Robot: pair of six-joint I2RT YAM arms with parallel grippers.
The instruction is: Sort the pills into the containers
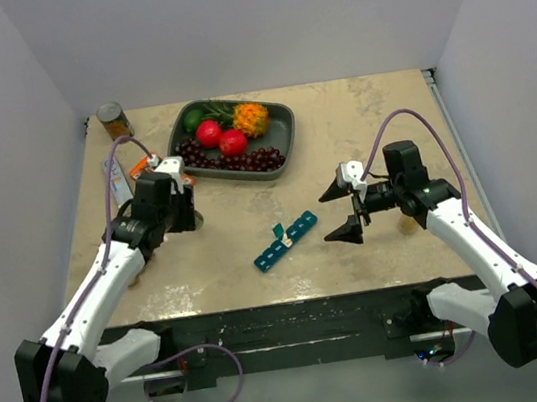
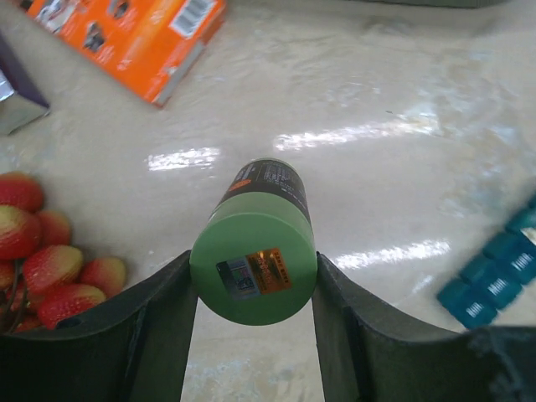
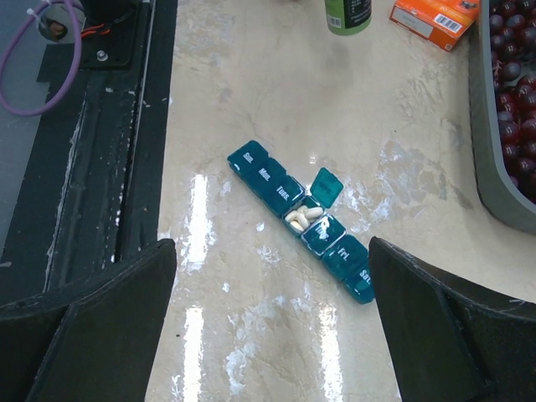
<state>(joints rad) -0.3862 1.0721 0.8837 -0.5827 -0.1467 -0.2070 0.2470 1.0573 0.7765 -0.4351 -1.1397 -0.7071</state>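
Beige table (image 1: 378, 124) — pill organizer (image 1: 286, 242), fruit tray (image 1: 290, 127), can (image 1: 114, 120)

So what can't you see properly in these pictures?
- Inside the green bottle, left wrist view: its solid wall hides whatever it holds.
- Shut compartments of the pill organizer, right wrist view: lids cover the contents.
- The white pills in the open compartment: they overlap, so there is no sure count; too small in the top view.
- The fruit tray: cut off by the right edge of the right wrist view.
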